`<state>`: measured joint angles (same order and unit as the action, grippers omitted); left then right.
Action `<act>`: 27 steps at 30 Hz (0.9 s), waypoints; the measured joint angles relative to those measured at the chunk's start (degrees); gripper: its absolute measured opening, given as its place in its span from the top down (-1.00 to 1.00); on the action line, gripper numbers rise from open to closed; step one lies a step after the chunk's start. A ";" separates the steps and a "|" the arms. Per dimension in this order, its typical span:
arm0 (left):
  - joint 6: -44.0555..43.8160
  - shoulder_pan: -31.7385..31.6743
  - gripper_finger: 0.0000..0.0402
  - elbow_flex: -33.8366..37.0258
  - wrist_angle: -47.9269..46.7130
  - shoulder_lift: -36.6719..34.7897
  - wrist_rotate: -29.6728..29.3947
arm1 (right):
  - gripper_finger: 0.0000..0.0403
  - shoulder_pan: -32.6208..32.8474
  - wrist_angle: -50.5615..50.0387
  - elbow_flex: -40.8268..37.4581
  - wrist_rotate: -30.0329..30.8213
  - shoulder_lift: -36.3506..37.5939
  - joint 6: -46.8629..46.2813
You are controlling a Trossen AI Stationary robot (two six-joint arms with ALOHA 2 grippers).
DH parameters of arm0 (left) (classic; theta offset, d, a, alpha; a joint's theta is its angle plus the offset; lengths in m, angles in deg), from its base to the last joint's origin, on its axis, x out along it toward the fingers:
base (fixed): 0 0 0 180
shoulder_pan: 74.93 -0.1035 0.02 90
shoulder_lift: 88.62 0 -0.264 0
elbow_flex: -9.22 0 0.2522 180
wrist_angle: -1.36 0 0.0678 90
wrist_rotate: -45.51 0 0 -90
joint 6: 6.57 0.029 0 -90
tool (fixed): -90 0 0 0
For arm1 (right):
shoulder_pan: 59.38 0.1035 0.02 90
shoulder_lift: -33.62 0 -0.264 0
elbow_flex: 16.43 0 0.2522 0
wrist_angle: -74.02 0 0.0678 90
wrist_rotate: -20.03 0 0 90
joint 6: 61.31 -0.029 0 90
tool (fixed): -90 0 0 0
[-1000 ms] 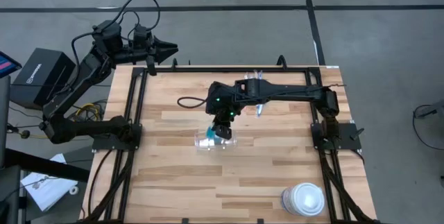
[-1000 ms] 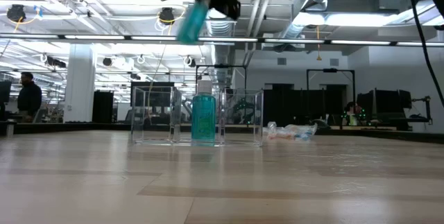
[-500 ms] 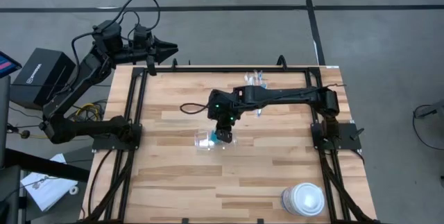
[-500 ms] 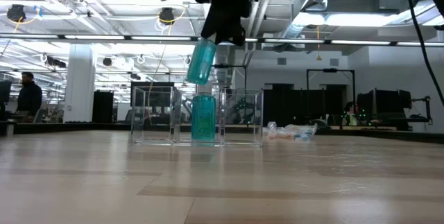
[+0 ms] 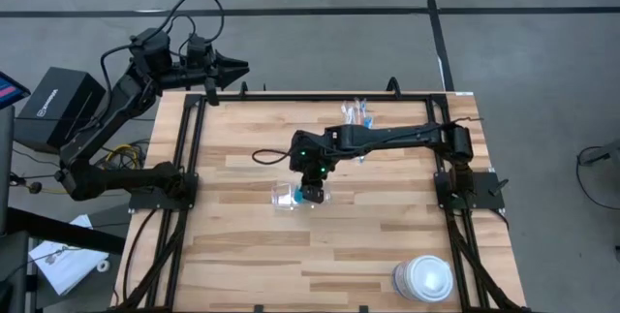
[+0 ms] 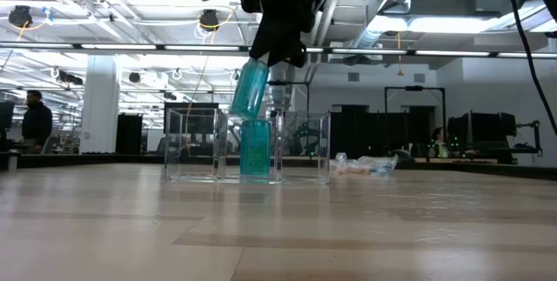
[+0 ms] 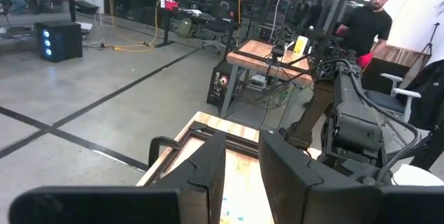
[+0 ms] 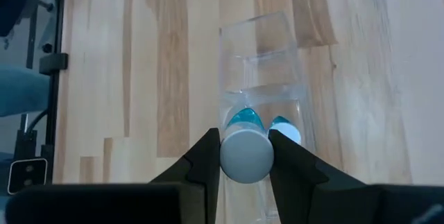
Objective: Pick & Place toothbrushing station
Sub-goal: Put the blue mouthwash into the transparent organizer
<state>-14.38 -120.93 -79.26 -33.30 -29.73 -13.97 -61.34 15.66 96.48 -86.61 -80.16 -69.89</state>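
Low view: the right gripper [image 6: 261, 55] squeezes a blue-green tube [image 6: 249, 90], tilted above the clear holder [image 6: 248, 146] mid-frame. Straighten it, then lower slowly.

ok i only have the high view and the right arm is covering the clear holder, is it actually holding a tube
Observer: Yes. In the low view the right gripper is shut on a blue-green tube, which hangs tilted over the clear holder.
Operator: is the holder empty
Observer: No. A second tube stands upright in its middle compartment.
Operator: left gripper sits off the far left corner here, so just the held one, is it in
Observer: Not yet. Its lower end is about level with the holder's rim, close beside the top of the second tube.
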 joint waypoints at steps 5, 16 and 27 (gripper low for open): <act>0.31 0.00 0.59 0.02 0.19 0.08 0.00 | 0.57 -0.04 0.08 0.00 3.20 0.00 -0.03; 1.38 0.00 0.59 0.02 0.38 0.09 0.00 | 0.57 -0.26 0.36 0.00 4.87 0.00 -2.51; 1.38 0.00 0.59 0.02 0.49 0.09 0.96 | 0.57 2.83 0.36 0.02 4.09 0.00 -6.05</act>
<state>-13.01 -120.93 -79.24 -32.80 -29.63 -13.01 -58.51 16.01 96.50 -82.52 -80.16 -75.93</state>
